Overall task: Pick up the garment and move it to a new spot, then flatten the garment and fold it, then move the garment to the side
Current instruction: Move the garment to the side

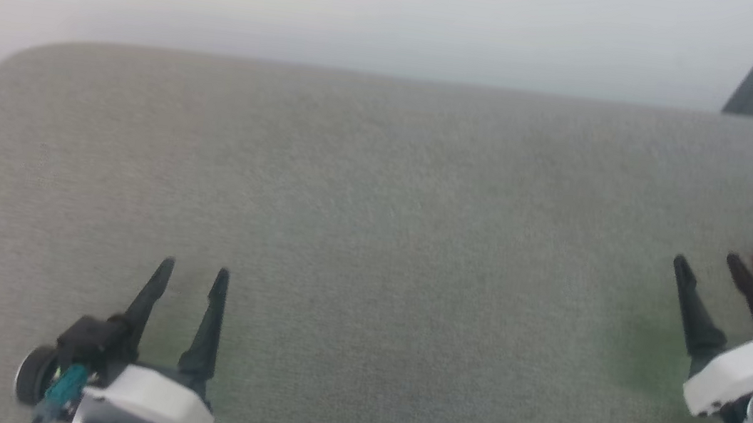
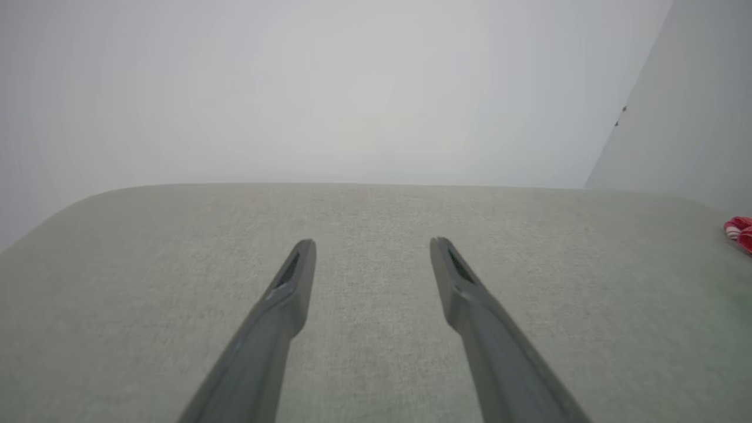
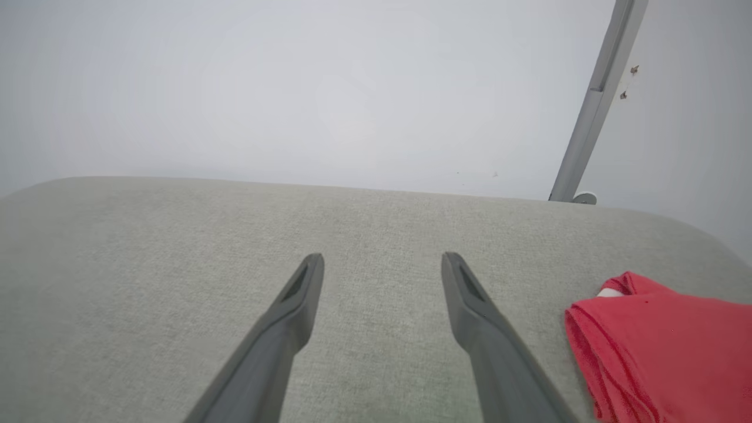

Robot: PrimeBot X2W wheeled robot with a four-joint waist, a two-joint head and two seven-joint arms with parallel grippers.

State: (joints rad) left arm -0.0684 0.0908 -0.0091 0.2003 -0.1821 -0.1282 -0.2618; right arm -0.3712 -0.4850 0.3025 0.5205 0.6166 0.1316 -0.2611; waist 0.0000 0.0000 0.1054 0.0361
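The garment (image 3: 664, 352) is red with a touch of white; the cushioned surface (image 1: 377, 204) is speckled grey-green.

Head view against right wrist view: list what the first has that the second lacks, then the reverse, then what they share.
Head view's own: the left gripper, open with nothing between its fingers, over the grey cushion, and the white housing behind the right gripper. Right wrist view's own: the layered folds along the red garment and small marks on the wall beside the grey pole. Shared: the cushion, the wall, the pole, the garment at the right, and the right gripper, open, just left of the garment.
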